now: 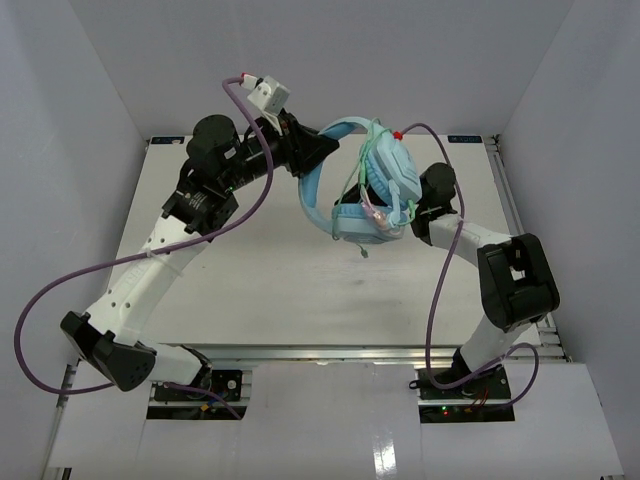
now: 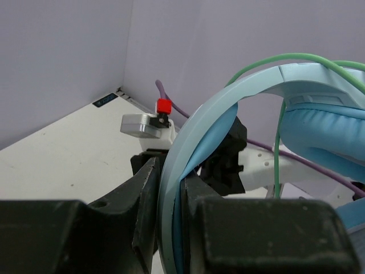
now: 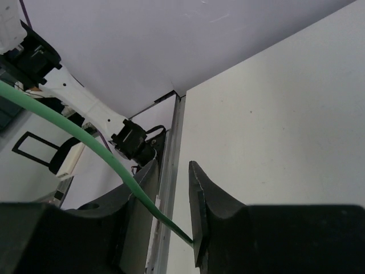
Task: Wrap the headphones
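Note:
The light blue headphones (image 1: 385, 185) hang in the air above the back of the table. My left gripper (image 1: 318, 150) is shut on the wide headband (image 2: 228, 103), which stands edge-on between the jaws (image 2: 169, 171). The thin pale green cable (image 1: 372, 150) loops around the folded ear cups and shows in the left wrist view (image 2: 277, 142). My right gripper (image 1: 415, 205) sits just right of the ear cups, partly hidden by them. In the right wrist view its jaws (image 3: 173, 168) stand apart, and the green cable (image 3: 97, 145) runs slantwise between them and touches the right finger.
The white table (image 1: 300, 290) lies below, enclosed by pale walls on three sides. A metal rail (image 3: 171, 148) runs along the table edge. Purple arm cables (image 1: 440, 270) loop beside both arms. The right wrist camera with a red part (image 2: 163, 105) is close behind the headband.

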### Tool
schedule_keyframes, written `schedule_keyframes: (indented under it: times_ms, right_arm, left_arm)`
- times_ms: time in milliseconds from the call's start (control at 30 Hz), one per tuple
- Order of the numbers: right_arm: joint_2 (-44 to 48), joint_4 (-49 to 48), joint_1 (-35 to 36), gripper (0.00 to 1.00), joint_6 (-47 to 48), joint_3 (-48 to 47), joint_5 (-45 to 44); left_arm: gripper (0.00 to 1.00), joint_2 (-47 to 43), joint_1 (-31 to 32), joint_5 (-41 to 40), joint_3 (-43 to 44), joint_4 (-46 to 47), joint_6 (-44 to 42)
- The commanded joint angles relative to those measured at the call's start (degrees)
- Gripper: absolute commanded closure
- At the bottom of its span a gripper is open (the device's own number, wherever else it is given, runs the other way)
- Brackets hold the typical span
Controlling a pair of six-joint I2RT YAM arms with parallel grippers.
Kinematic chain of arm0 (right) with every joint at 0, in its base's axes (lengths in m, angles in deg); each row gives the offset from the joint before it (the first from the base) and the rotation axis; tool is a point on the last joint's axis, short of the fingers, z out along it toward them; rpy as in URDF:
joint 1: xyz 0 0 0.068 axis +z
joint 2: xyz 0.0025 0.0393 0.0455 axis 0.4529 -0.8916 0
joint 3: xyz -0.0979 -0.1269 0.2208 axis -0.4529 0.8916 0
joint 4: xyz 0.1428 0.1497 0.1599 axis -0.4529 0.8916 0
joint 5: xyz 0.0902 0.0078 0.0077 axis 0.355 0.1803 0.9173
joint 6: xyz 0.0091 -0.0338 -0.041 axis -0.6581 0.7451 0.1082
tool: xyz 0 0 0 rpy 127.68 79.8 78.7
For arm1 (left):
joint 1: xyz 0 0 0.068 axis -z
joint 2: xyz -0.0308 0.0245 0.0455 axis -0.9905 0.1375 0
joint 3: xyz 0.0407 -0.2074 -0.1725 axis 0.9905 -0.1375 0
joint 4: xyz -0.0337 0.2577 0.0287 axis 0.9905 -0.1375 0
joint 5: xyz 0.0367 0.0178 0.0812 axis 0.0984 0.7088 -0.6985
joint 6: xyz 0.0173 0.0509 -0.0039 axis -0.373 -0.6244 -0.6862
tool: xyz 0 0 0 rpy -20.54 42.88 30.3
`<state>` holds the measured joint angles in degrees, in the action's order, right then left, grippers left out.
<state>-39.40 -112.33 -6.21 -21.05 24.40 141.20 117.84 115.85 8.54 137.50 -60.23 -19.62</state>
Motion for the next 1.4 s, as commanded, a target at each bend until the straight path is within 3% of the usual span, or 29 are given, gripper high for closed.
schedule_keyframes:
  times_ms: [0,300,667,767,900,1033,1167,1367]
  right_arm:
    - [1.3,-21.0,3.2,0.64,-9.4,3.1,1.3]
    - [10.7,-13.6,9.4,0.59,2.3,15.1,-0.1]
    - [23.3,16.7,12.1,0.63,26.6,18.2,-3.4]
    - [24.2,23.7,12.2,0.67,31.1,16.9,-4.8]
    - [25.1,35.3,12.2,0.82,40.0,12.6,-6.7]
    - [26.4,55.9,13.1,0.9,55.7,4.8,-15.6]
    - [25.8,81.4,16.4,0.91,75.0,-7.0,-33.2]
    - [24.8,92.2,24.8,0.92,94.2,-16.7,-63.7]
  left_arm:
    - [1.0,1.2,0.1,-7.8,5.0,3.7,3.7]
    - [1.0,2.3,0.1,-31.5,6.7,6.8,5.5]
    - [1.0,5.3,0.0,-47.1,10.0,11.8,-1.0]
    - [1.0,6.6,-0.3,-49.0,10.7,11.6,-2.4]
    - [1.0,8.1,-0.5,-51.8,11.3,10.9,-5.4]
    - [1.0,10.8,-0.6,-54.6,10.0,10.2,-12.5]
    - [1.0,12.8,-0.6,-55.1,4.6,9.6,-17.9]
    - [1.0,15.1,-0.6,-51.8,-3.3,4.9,-21.0]
